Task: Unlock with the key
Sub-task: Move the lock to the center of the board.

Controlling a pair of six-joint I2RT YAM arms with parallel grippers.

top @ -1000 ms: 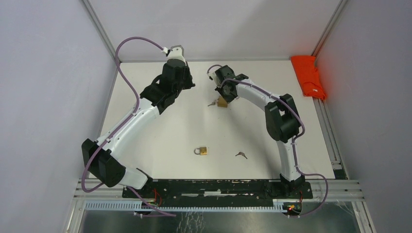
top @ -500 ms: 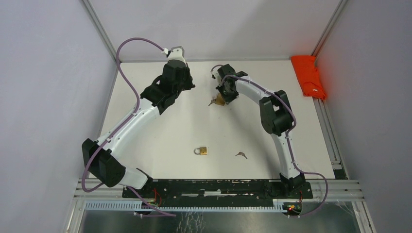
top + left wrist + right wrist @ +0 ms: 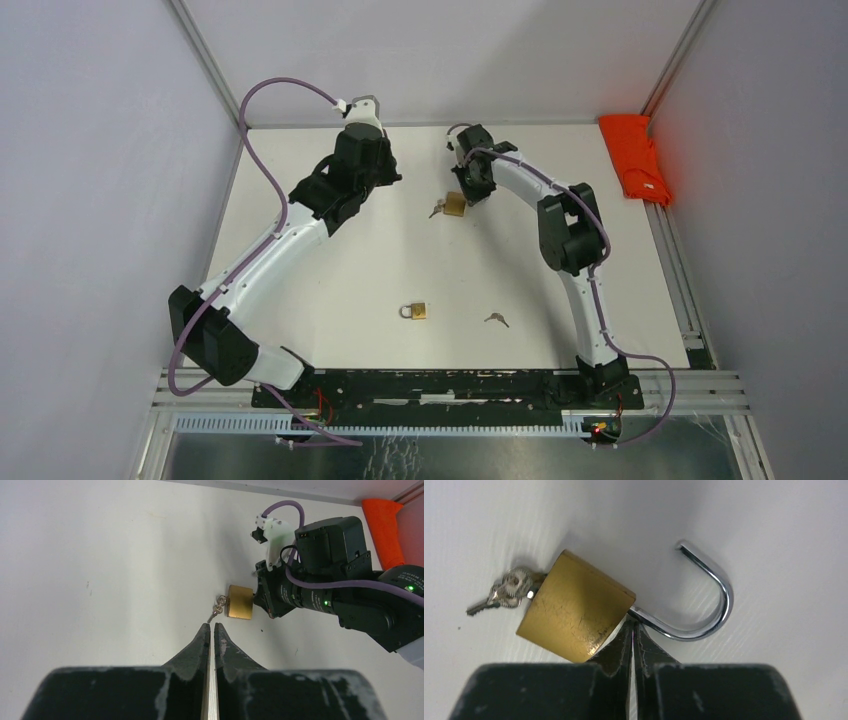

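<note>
- Right gripper (image 3: 633, 627) is hovering low over the far part of the white bench (image 3: 340, 270). Its fingers are pressed almost together, with only a sliver between them and nothing clamped that I can see.
- Left gripper (image 3: 210, 627) is hanging well above the bench, likewise closed and empty, and is pointing at the key end.
- Brass padlock (image 3: 574, 612) is lying flat on the bench, its corner touching the right fingertips.
- Steel shackle (image 3: 719, 610) is standing swung out, one leg free of the body, so this lock is looking opened already.
- Key (image 3: 506, 592) is sitting in the keyway at the opposite end, its ring trailing onto the bench.
- Judging the step as letting go and clearing away. The right arm should be rising straight up, because a sideways pull risks hooking the shackle and dragging the lock. The left tips should be staying off the key ring.
- Second padlock (image 3: 415, 311) and loose key (image 3: 496, 320) are waiting near the arm bases, well apart from this one.
</note>
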